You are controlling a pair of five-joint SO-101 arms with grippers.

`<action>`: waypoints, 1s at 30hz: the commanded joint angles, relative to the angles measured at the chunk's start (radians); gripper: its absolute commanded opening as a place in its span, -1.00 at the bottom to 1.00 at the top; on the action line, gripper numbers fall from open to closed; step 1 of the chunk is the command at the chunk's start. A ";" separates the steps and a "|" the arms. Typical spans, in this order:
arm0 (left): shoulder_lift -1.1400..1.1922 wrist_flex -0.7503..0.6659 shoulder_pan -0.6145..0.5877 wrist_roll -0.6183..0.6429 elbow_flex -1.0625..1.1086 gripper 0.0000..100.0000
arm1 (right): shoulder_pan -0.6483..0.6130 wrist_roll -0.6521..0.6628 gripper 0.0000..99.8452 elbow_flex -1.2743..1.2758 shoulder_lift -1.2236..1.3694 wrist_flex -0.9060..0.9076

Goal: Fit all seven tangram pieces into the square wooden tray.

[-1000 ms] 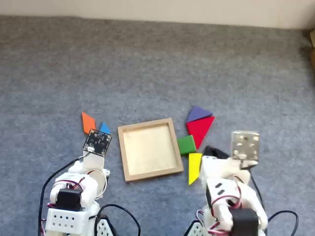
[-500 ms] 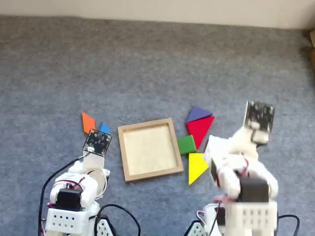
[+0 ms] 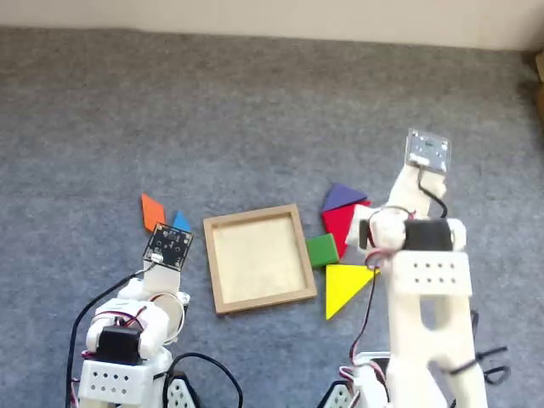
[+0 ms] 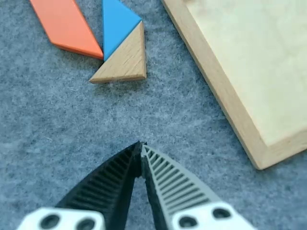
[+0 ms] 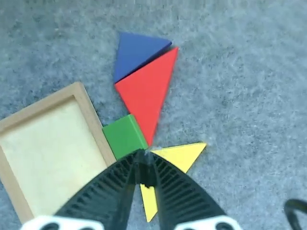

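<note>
Where your right gripper point(image 5: 143, 157) hangs: over the spot where three pieces meet, jaws closed on nothing.
Green square point(image 5: 123, 135): just ahead of those jaws on the tray side, touching the tray's outer wall. I judge it your nearest pick, and you would have to open the jaws before you drop.
Yellow triangle point(image 5: 177, 154): partly under the jaws on the side away from the tray, one corner pointing outward.
Red triangle point(image 5: 146, 93): beyond the square, its narrow tip aimed back at the jaws and its long axis running away from the arm.
Dark blue triangle point(image 5: 136, 50): farthest out, lying against the red one's far edge.
Wooden tray point(image 3: 255, 213): between your two arms with nothing in it, so all seven pieces remain.
Left gripper point(image 4: 141, 148): closed and empty over bare carpet point(image 4: 57, 120), near the tray's left wall.
Left cluster: plain wood triangle point(image 4: 125, 62) nearest, light blue triangle point(image 4: 117, 24) touching it, orange parallelogram point(image 4: 64, 24) beyond. Your left arm is the nearer one for these three.
</note>
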 commanded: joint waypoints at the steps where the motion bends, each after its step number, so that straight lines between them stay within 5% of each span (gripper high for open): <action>1: -0.058 0.012 -0.008 0.002 0.019 -0.99 | -0.062 -0.011 -0.92 -0.105 0.097 -0.021; 8: -0.058 0.012 -0.008 0.002 0.019 -0.99 | -0.082 -0.012 -0.47 -0.228 0.312 -0.018; 30: -0.058 0.012 -0.008 0.002 0.019 -0.99 | -0.160 -0.167 -0.46 -0.674 0.909 -0.021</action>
